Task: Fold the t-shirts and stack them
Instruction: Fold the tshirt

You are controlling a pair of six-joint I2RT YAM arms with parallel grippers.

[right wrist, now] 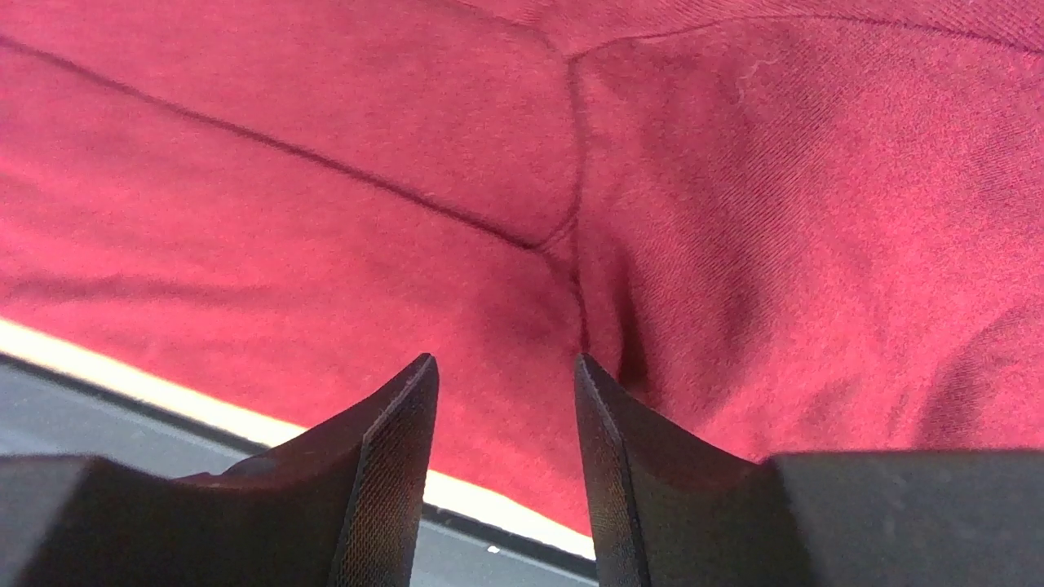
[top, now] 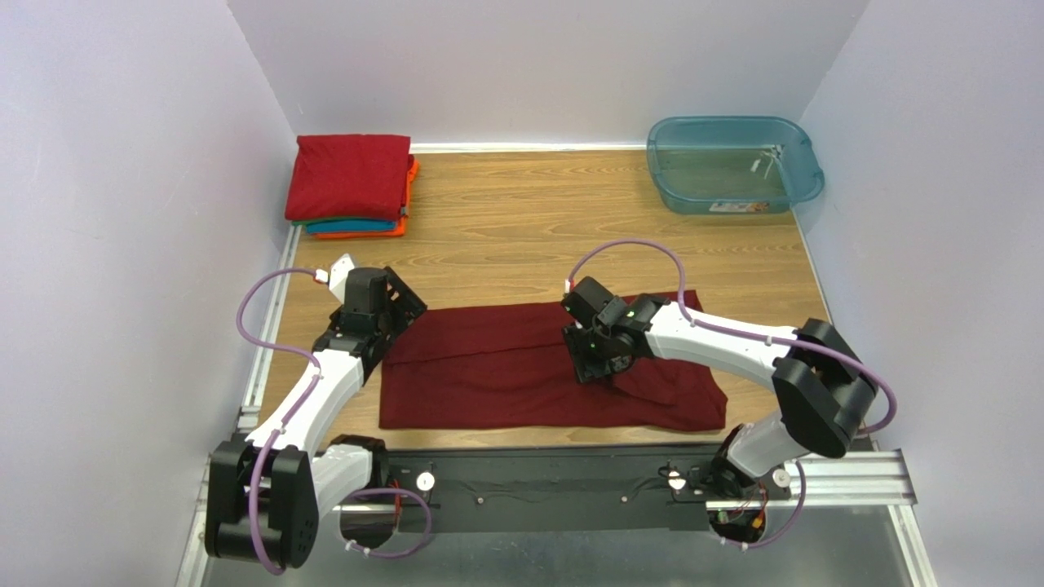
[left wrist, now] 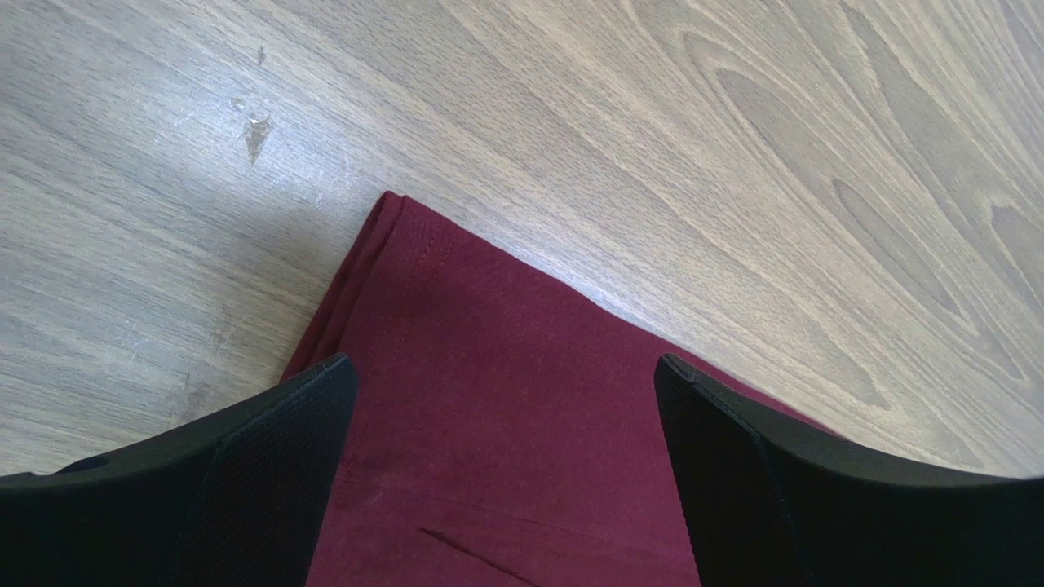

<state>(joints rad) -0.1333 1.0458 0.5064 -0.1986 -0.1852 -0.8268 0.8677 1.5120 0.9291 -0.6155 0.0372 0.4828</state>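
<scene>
A dark maroon t-shirt (top: pixel 515 367) lies folded into a long band across the near half of the wooden table. Its left corner (left wrist: pixel 466 294) shows in the left wrist view. My left gripper (top: pixel 402 308) (left wrist: pixel 505 365) hovers over that corner, jaws wide open and empty. My right gripper (top: pixel 597 361) (right wrist: pixel 505 361) is low over the band's middle, near a seam and a crease in the cloth (right wrist: pixel 368 147). Its jaws stand narrowly apart with nothing pinched between them. A stack of folded t-shirts (top: pixel 349 177), red on top with teal and orange under it, sits at the far left.
A translucent teal plastic tub (top: pixel 733 165) stands at the far right corner. White walls close in the table on three sides. A black mounting rail (top: pixel 552 483) runs along the near edge, just below the maroon shirt's hem.
</scene>
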